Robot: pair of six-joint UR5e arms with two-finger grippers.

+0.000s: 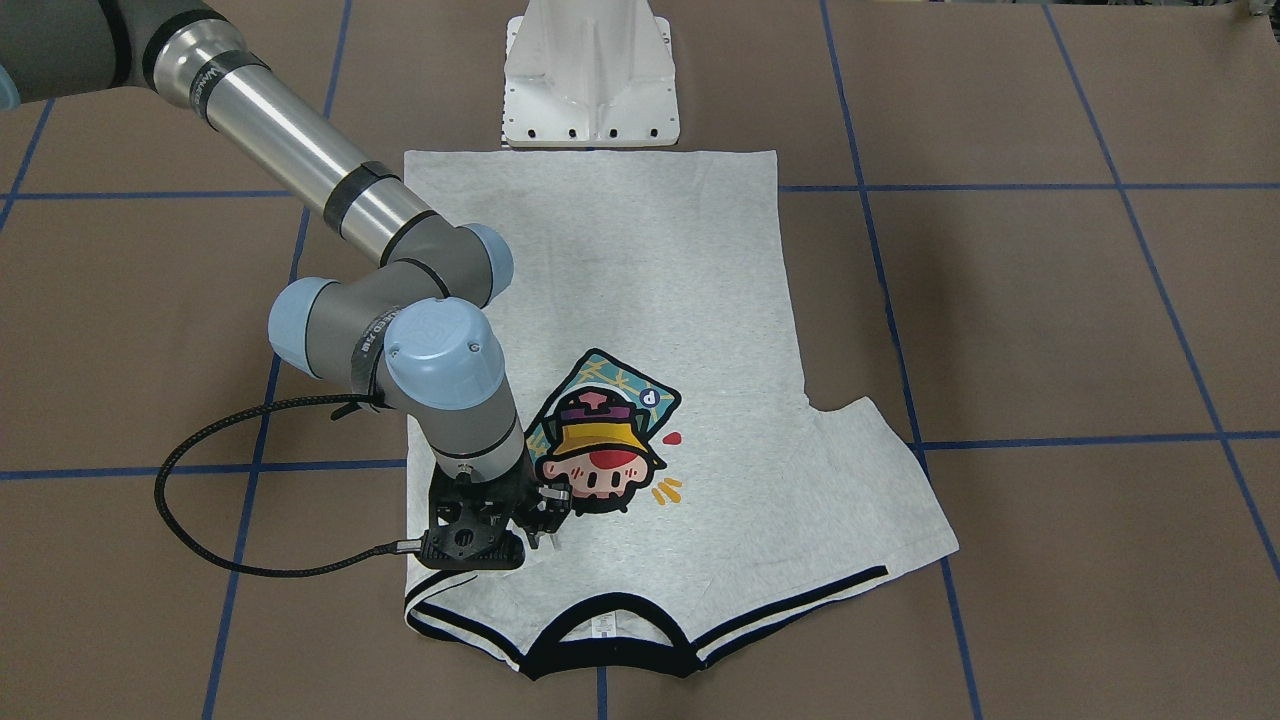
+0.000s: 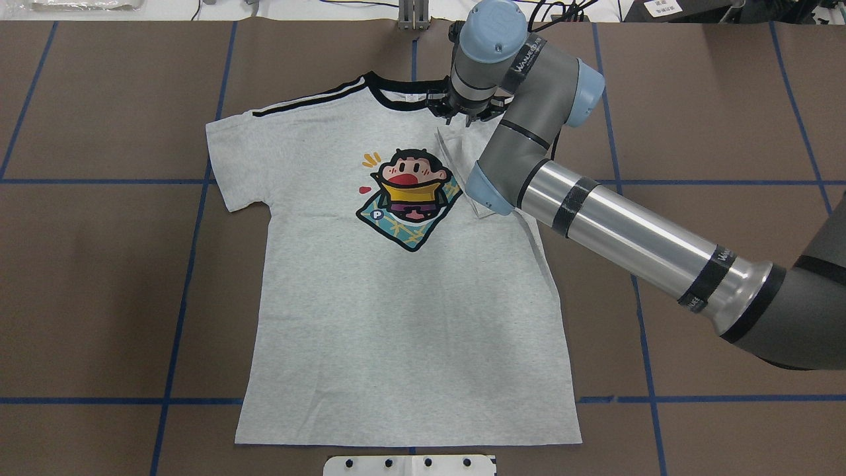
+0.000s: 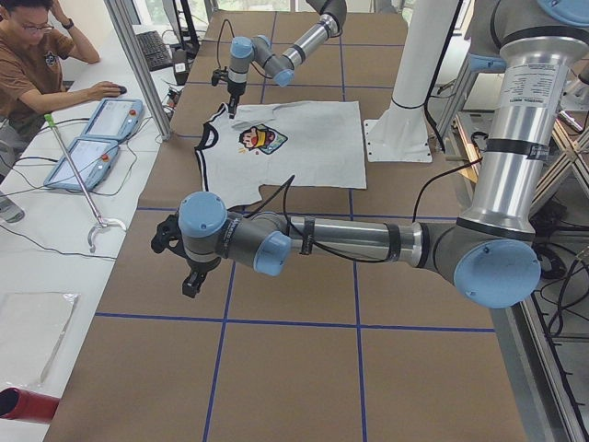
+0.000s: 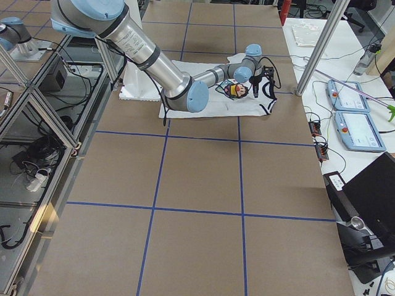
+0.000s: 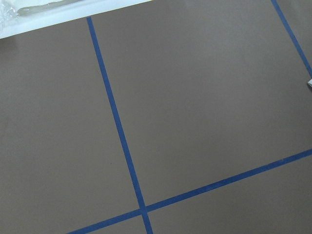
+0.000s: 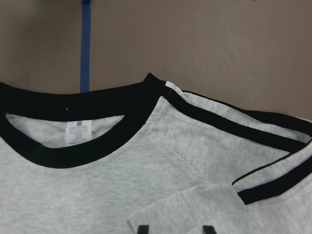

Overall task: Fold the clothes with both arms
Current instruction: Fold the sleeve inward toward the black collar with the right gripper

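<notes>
Shirt [image 2: 396,297] is laid flat mid table [image 2: 99,264], collar [image 2: 396,89] toward operators' edge. Judged light, limp; hold advised at shoulder and hem. Right tool [image 1: 545,515] found apart over folded sleeve [image 6: 253,195]; left tool [image 3: 190,276] state cannot be told

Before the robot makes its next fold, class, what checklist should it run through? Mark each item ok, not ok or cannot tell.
1. T-shirt lies flat, print up: ok.
2. Right-side sleeve folded in over the front: ok.
3. Left-side sleeve folded in: not ok, it lies spread out.
4. Right gripper open above the folded sleeve, fingertips apart: ok.
5. Left gripper open and ready: cannot tell; it hangs over bare table, away from the shirt.
</notes>
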